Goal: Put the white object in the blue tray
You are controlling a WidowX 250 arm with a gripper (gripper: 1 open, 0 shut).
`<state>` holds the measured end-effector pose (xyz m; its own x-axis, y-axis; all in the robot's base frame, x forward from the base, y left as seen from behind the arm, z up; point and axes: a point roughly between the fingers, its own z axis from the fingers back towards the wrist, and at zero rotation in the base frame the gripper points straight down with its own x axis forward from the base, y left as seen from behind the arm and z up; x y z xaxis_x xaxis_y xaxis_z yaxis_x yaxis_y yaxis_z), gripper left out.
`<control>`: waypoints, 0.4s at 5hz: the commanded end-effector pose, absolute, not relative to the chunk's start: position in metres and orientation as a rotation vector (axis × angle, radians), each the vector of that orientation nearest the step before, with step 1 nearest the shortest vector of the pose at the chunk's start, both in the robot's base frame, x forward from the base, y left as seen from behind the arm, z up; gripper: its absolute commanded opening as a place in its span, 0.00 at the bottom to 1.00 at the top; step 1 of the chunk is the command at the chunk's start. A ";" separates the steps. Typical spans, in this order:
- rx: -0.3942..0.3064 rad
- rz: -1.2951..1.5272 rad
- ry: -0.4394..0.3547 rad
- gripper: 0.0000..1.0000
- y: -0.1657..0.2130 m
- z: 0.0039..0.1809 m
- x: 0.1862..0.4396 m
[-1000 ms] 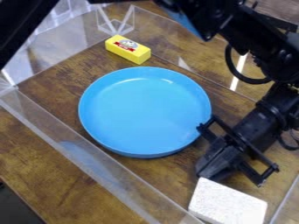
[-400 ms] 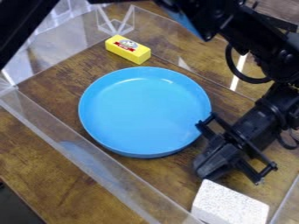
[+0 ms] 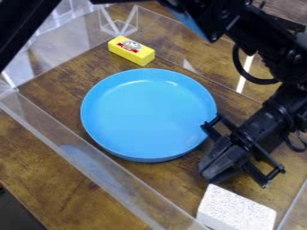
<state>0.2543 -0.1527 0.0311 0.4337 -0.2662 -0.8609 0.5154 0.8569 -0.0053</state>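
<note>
The white object [image 3: 235, 208], a small speckled block, lies on the wooden table at the bottom right, near the front wall. The blue tray [image 3: 110, 124], a large round plate with a raised rim, sits in the middle of the table with nothing in it. My black gripper [image 3: 217, 167] is low over the table just right of the tray's rim and directly above the white block in the picture. Its fingers are shut with nothing between them, and a small gap separates them from the block.
A yellow block with a red label [image 3: 131, 50] lies at the back of the table. Clear plastic walls [image 3: 72, 175] enclose the wooden surface. The black arm [image 3: 258, 45] reaches in from the upper right.
</note>
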 end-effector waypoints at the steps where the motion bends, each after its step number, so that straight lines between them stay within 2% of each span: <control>1: 0.262 -0.505 0.963 0.00 -0.155 0.047 0.261; 2: 0.264 -0.507 0.965 0.00 -0.154 0.048 0.261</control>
